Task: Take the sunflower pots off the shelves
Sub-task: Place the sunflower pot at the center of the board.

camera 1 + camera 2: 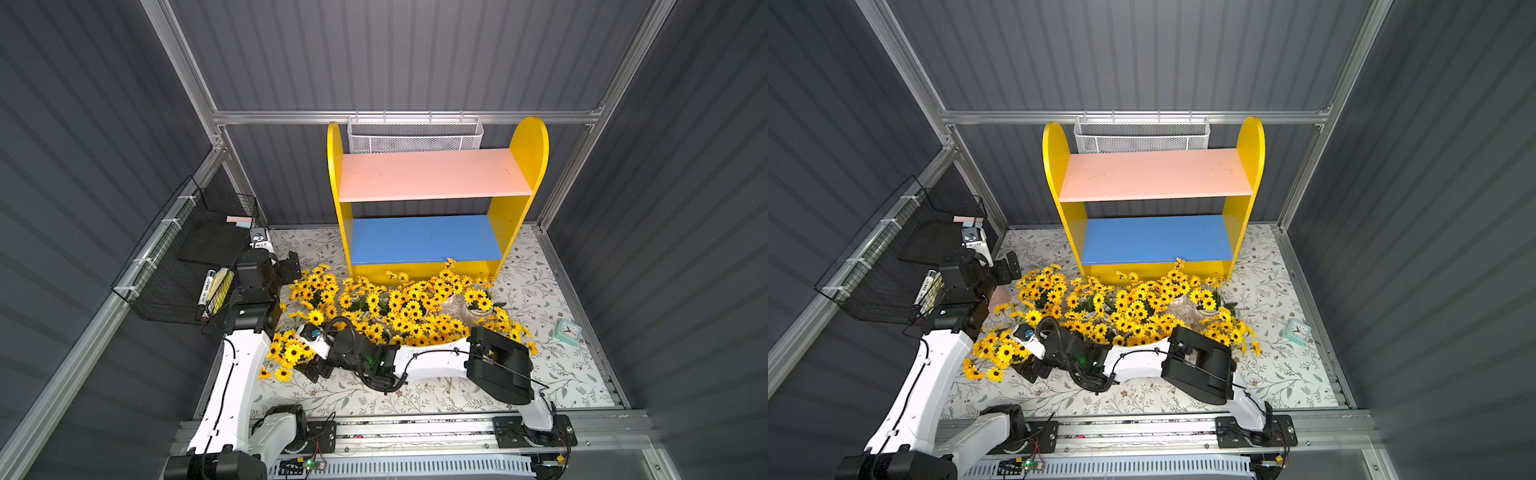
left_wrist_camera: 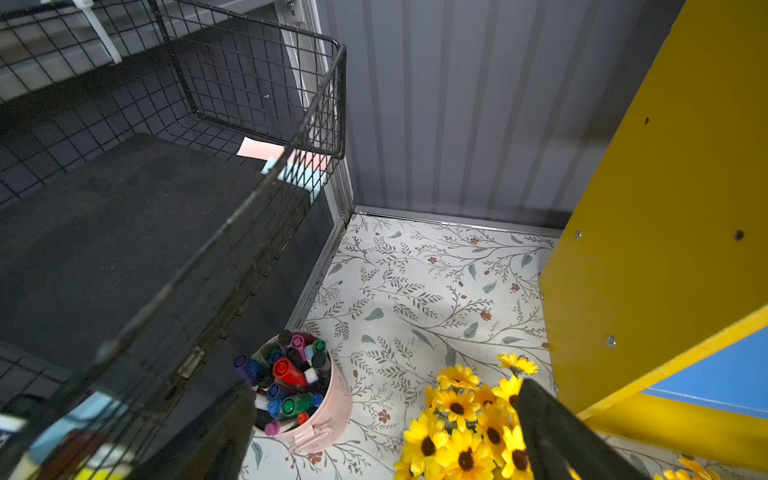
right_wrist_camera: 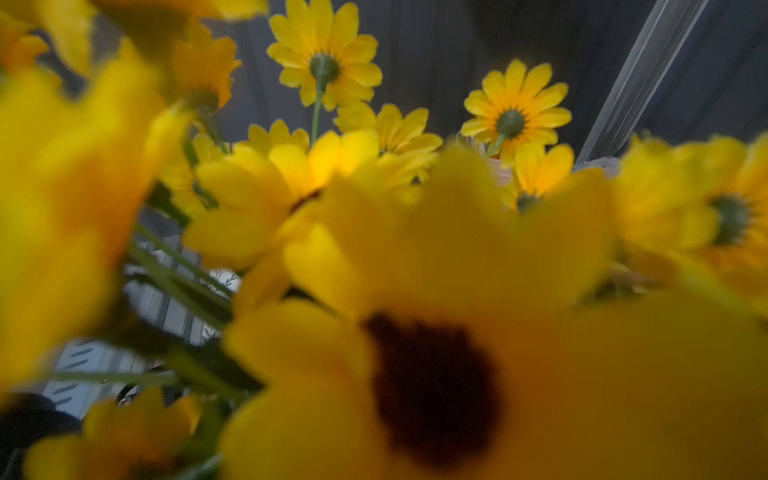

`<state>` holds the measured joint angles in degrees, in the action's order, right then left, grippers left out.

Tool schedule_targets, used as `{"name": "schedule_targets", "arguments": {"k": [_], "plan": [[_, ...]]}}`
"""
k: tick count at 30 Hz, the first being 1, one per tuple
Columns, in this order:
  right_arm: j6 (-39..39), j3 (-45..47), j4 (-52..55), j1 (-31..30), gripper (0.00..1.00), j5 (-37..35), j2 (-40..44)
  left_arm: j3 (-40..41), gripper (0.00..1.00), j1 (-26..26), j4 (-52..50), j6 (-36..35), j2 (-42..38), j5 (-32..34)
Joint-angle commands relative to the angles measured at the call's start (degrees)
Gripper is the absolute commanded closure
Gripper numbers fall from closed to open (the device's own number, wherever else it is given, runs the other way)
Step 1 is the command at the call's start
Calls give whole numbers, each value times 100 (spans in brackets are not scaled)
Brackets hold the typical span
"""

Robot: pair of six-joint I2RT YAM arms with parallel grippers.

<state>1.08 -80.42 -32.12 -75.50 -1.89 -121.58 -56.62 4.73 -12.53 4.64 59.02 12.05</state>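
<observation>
The shelves [image 1: 432, 174] [image 1: 1154, 174] stand at the back with nothing on the pink or the blue board [image 1: 424, 239]. The sunflower pots [image 1: 399, 303] [image 1: 1125, 303] crowd the table in front of them. One bunch [image 1: 291, 351] [image 1: 998, 353] lies apart at the front left. My right gripper [image 1: 318, 371] [image 1: 1034, 370] sits low beside that bunch; blurred sunflowers [image 3: 436, 374] fill its wrist view and hide the jaws. My left gripper [image 1: 291, 266] [image 2: 386, 440] hovers at the back left, open and holding nothing, above sunflowers [image 2: 461, 424] by the yellow side panel [image 2: 665, 208].
A pink cup of marker pens [image 2: 307, 399] stands below the black wire rack [image 1: 187, 257] on the left wall. A white mesh basket [image 1: 415, 135] hangs behind the shelves. A teal clock [image 1: 568, 331] sits at the right edge. The arms' rail [image 1: 415, 432] runs along the front.
</observation>
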Motion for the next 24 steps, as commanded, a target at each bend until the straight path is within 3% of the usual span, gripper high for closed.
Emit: {"name": "schedule_targets", "arguments": {"k": [1, 12, 18, 24], "plan": [[10, -407, -190, -36, 100, 57, -100, -86, 1, 45, 12, 99, -53, -188], [51, -819, -247, 260, 100, 0, -1109, -8, 1, 45, 181, 335, 106, -984], [-56, -666, -575, 267, 100, -499, -1340, 15, 1, 45, 254, 408, 118, -1148], [-413, -783, -102, 233, 100, -911, -1251, 4, 1, 45, 269, 469, 157, -1239]]}}
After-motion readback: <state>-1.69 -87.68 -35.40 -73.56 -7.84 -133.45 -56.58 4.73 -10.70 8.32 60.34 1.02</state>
